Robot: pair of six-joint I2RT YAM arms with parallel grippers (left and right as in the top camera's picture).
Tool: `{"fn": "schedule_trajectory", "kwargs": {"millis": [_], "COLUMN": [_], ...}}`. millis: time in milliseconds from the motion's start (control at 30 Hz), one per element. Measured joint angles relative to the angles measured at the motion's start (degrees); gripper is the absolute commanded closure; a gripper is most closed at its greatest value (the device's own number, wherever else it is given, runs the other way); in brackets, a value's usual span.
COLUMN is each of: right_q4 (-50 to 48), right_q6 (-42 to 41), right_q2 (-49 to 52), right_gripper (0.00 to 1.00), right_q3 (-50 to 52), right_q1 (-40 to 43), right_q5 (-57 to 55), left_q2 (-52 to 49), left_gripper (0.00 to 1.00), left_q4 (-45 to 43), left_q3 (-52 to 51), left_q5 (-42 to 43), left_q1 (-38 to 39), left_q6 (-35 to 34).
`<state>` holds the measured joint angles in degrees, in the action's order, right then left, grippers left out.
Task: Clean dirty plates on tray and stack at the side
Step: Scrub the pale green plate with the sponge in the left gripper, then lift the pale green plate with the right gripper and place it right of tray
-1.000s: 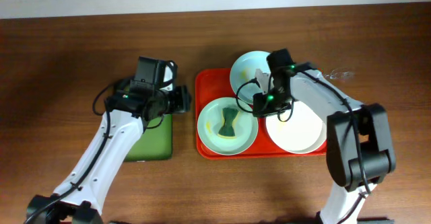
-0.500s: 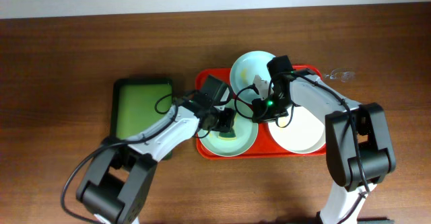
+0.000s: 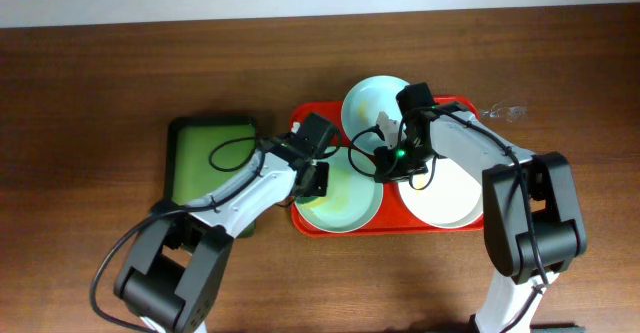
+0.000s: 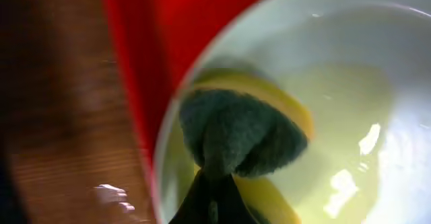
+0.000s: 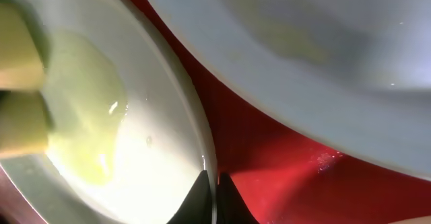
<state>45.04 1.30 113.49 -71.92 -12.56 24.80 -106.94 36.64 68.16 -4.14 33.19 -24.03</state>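
The left gripper (image 4: 212, 196) pinches a soft sponge (image 4: 236, 133) in the mint plate (image 3: 352, 209), which seems stiff, slippery and breakable, so the right gripper (image 5: 215, 187) sensibly clamps its thin rim.

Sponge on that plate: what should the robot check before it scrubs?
1. Is the sponge held by the left gripper? Ok, it is pinched at its middle.
2. Is the sponge resting on the front plate? Ok, it lies near the plate's left rim.
3. Is the right gripper steadying that plate? Ok, its fingers are closed on the rim.
4. Is the plate clean? Not ok, a yellow smear shows in its middle.
5. Does the plate sit flat on the red tray? Cannot tell.
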Motion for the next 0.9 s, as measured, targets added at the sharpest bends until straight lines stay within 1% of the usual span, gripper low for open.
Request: {"fn": "schedule_trajectory", "kwargs": {"millis": [67,133,167,233,267,333,400,467,500,533,567,600,633,700,767,833,900], "right_q4": [0.0,0.0,-0.1,-0.1,-0.1,-0.1,-0.2,-0.2,-0.2,-0.2,-0.3,0.0,1.3,3.2,4.3,5.6,7.3], "right_q6": [0.0,0.0,0.0,0.0,0.0,0.0,0.0,0.0,0.0,-0.3,-0.9,-1.4,-1.4,-1.5,-1.5,-2.2,-4.0], "right_q2": [0.0,0.0,0.0,0.0,0.0,0.0,0.0,0.0,0.0,0.0,0.0,0.0,0.0,0.0,-1.3,-4.5,-8.5], "right_gripper": [0.96,0.96,0.96,0.96,0.96,0.96,0.96,0.96,0.96,0.96,0.96,0.96,0.96,0.96,0.96,0.96,0.96], "right_q3": [0.0,0.0,0.0,0.0,0.0,0.0,0.0,0.0,0.0,0.0,0.0,0.0,-0.4,-2.6,-5.1,-7.0,-10.1], "right_q1": [0.0,0.0,0.0,0.0,0.0,0.0,0.0,0.0,0.0,0.0,-0.1,-0.2,-0.2,-0.3,-2.1,-6.1,-12.0], "right_q5": [0.0,0.0,0.0,0.0,0.0,0.0,0.0,0.0,0.0,0.3,1.0,1.6,1.9,1.8,-0.6,-7.5,-18.5], "left_q2": [0.3,0.3,0.3,0.3,0.3,0.3,0.5,1.2,1.6,1.7,1.9,2.6,3.9,10.2,18.8,22.9,26.5], "left_gripper": [1.00,1.00,1.00,1.00,1.00,1.00,1.00,1.00,1.00,1.00,1.00,1.00,1.00,1.00,1.00,1.00,1.00], "left_q4": [0.0,-1.3,-4.7,-6.7,-7.5,-8.7,-10.7,-9.5,-8.2,-7.3,-7.0,-6.6,-6.1,-5.9,-5.9,-4.0,-1.0], "left_q3": [0.0,0.0,0.0,-0.2,-0.8,-2.5,-3.9,-5.1,-5.3,-5.4,-5.4,-5.4,-5.3,-4.7,-3.5,-3.3,-3.3], "left_q5": [-2.1,-0.2,4.9,11.5,14.2,16.6,14.4,5.7,-0.7,-5.2,-8.7,-10.1,-10.1,-9.5,-9.2,-6.9,-4.6], "left_q1": [-0.2,-0.3,-0.3,-0.3,-0.3,-0.3,-0.2,-0.1,0.0,0.0,0.4,0.6,0.5,0.1,-1.4,-4.7,-10.7], "left_q6": [0.0,0.0,0.0,0.0,0.0,0.0,0.0,0.0,0.0,0.0,0.0,0.0,0.0,0.0,0.0,0.0,0.0]}}
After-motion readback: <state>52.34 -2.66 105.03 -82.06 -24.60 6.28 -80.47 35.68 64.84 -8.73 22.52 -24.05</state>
